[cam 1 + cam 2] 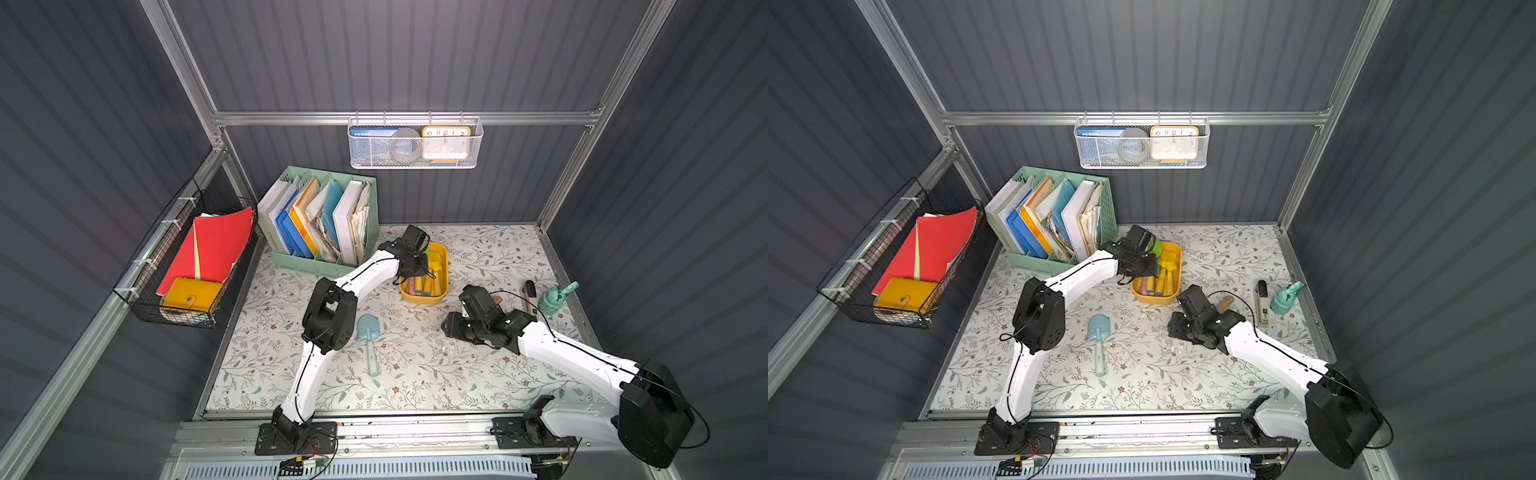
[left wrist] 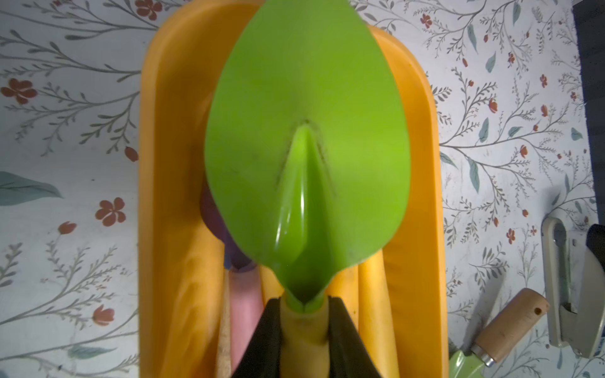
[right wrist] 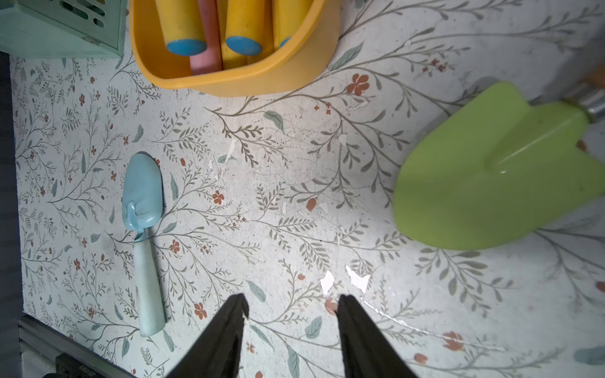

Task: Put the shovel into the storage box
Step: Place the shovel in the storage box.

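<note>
So the left tool [image 2: 304,299] was clamped tight on the yellow handle of the green shovel [image 2: 307,131], gripping it right where the handle meets the blade. The blade stuck straight out past the fingertips, lengthwise over the storage box [image 2: 415,196], tip toward the box's far end. I couldn't tell whether the shovel was resting on anything or hanging just above. Underneath it, the box held several yellow handles [image 3: 183,23] with blue end caps and a pink handle [image 3: 206,52], lying side by side along its length.

The box itself sat near the back edge of the surface [image 1: 478,374], roughly mid-width. It was just beside the mint-green file organiser [image 1: 299,264], which filled the back left corner.

The right tool [image 3: 292,304] had its jaws partway apart with nothing between them. It hung over bare surface on the front side of the box, well apart from the green shovel. Just beside it, toward the right edge, lay a pale green trowel [image 3: 491,170] with a wooden handle. A light blue shovel [image 1: 368,328] lay flat closer to the front edge, blade pointing back toward the box, clear of both tools. Over by the right edge stood a teal spray bottle [image 1: 555,297].
</note>
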You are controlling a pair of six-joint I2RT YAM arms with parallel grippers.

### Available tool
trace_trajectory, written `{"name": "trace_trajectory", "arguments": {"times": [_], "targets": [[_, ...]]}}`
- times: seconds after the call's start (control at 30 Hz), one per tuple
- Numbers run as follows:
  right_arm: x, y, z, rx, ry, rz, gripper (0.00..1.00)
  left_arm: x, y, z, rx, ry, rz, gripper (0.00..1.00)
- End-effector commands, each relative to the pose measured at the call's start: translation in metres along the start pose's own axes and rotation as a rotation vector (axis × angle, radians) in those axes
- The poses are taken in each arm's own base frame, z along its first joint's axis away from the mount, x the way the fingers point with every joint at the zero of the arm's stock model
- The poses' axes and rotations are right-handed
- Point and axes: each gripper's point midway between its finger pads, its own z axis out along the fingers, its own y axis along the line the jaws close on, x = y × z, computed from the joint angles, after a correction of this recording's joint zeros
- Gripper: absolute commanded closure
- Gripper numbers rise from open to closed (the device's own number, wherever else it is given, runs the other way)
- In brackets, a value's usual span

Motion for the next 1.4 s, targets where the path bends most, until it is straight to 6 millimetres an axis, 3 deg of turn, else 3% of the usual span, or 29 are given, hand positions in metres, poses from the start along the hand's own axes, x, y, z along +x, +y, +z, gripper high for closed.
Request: {"name": "trace_trajectory", "arguments": {"times": [0.0,0.23,0.4,0.53,0.97,1.37], "targets": [[0.001,-0.006,0.000,0.019,-0.002,0.009,0.49,-0.002,-0.002,0.005,0.011,0.012,0.021,0.91],[0.001,-0.006,-0.001,0.019,-0.003,0.011,0.49,0.001,0.006,0.010,-0.018,0.011,0.020,0.84],[0.001,-0.005,0.000,0.015,-0.004,0.012,0.49,-0.001,0.007,0.004,-0.025,-0.003,0.011,0.66],[0.000,-0.004,-0.001,0.012,-0.004,0.012,0.49,-0.005,0.006,-0.004,-0.030,-0.025,0.007,0.57],[-0.006,0.005,-0.006,-0.005,-0.003,-0.010,0.49,-0.007,0.004,-0.051,-0.003,-0.093,0.000,0.57],[-0.005,0.017,-0.006,-0.048,0.021,-0.035,0.48,0.019,0.026,-0.083,-0.032,-0.116,-0.041,0.52]]}}
